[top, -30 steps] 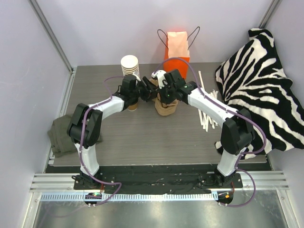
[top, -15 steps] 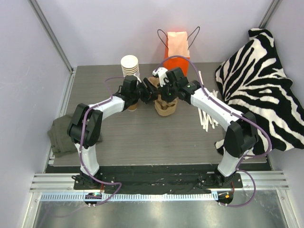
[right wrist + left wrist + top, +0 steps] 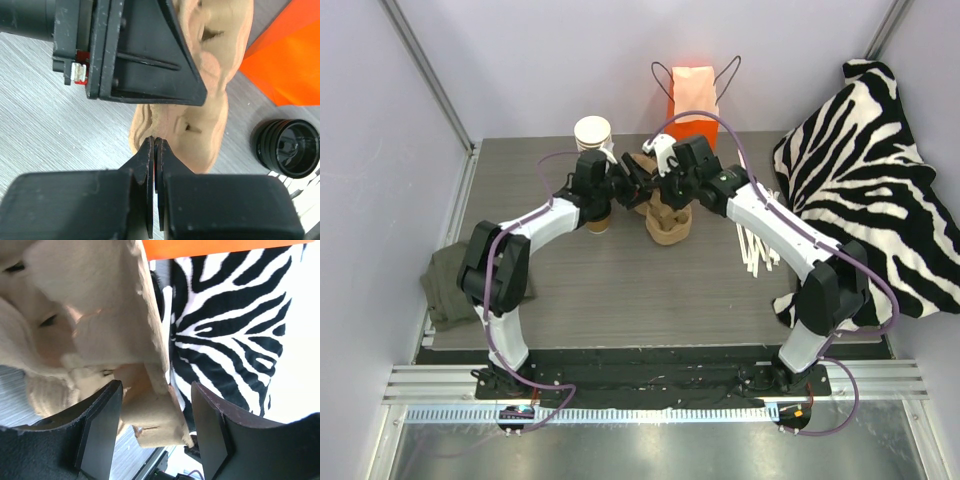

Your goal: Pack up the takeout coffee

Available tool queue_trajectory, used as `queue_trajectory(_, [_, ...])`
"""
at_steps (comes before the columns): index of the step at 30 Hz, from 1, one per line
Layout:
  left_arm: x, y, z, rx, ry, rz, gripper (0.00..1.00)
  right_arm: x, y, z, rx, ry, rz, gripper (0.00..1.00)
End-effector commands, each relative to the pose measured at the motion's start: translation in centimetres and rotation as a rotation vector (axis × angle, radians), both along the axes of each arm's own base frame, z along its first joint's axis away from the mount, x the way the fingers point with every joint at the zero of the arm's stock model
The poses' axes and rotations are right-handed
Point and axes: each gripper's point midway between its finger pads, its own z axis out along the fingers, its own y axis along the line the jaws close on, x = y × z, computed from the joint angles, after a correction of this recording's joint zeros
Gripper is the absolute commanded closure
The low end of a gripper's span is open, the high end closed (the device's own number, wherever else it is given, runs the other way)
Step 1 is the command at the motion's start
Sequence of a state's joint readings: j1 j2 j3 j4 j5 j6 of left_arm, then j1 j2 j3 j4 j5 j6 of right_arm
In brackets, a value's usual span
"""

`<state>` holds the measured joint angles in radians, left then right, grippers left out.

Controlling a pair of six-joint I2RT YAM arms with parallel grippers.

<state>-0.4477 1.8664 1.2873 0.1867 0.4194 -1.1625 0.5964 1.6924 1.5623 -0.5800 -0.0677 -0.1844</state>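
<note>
Top external view: both my arms meet over the pulp cup carrier [image 3: 670, 228], which sits mid-worktop toward the far edge, just in front of the orange bag [image 3: 692, 95]. Left wrist view: my left gripper [image 3: 156, 387] is released, its fingers apart and straddling a carrier wall without clamping it. Right wrist view: my right gripper [image 3: 154, 142] is clenched on the carrier's thin edge, pinching it between the tips. What I take for the takeout coffee [image 3: 598, 222] stands just left of the carrier, under my left forearm. The arm hides its top, so the lid is unconfirmed. The stack of lidless cups [image 3: 592, 133] stands behind it near the far edge, and loose black lids [image 3: 287, 147] lie beside the bag. No cup shows in any carrier pocket I can see. Judgement: packing is not done. The cup has yet to go into the carrier, then probably the bag.
</note>
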Motion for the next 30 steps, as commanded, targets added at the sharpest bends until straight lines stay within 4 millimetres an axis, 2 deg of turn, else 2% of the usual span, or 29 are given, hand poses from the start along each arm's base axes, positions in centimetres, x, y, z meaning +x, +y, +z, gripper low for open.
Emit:
queue_trajectory(1, [0.2, 0.2, 4.8, -0.014, -0.111, -0.013, 0.39, 0.0, 0.2, 6.0, 0.063, -0.132, 0.019, 0.99])
queue_trajectory(8, [-0.5, 0.2, 4.6, -0.009, -0.1, -0.031, 0.41, -1.3, 0.7, 6.9, 0.089, -0.125, 0.065, 0.99])
queue_trajectory(12, [-0.8, 0.3, 4.7, -0.011, -0.094, -0.031, 0.47, -2.4, 1.3, 7.0, 0.073, -0.131, 0.109, 0.99])
queue_trajectory(18, [-1.7, 0.3, 6.3, -0.036, -0.111, -0.054, 0.64, -4.2, 2.3, 7.2, 0.055, -0.129, 0.173, 0.99])
queue_trajectory(19, [-1.9, 0.4, 6.3, -0.034, -0.104, -0.059, 0.66, -4.3, 2.2, 6.9, 0.047, -0.113, 0.175, 0.97])
queue_trajectory(21, [-2.5, 0.5, 6.9, -0.032, -0.112, -0.072, 0.71, -4.3, 2.2, 7.7, 0.052, -0.116, 0.171, 0.85])
queue_trajectory(22, [-2.8, 0.5, 6.9, -0.03, -0.105, -0.078, 0.73, -4.5, 2.1, 7.9, 0.05, -0.109, 0.172, 0.82])
queue_trajectory(25, [-3.8, 0.7, 7.6, -0.041, -0.103, -0.114, 0.78, -4.9, 1.9, 10.0, 0.078, -0.133, 0.17, 0.69])
queue_trajectory(28, [-5.0, 0.9, 8.8, -0.049, -0.128, -0.152, 0.8, -5.8, 1.2, 13.3, 0.148, -0.174, 0.165, 0.54])
queue_trajectory(30, [-6.0, 1.2, 9.5, -0.043, -0.141, -0.177, 0.8, -6.3, 0.0, 15.7, 0.207, -0.199, 0.146, 0.52])
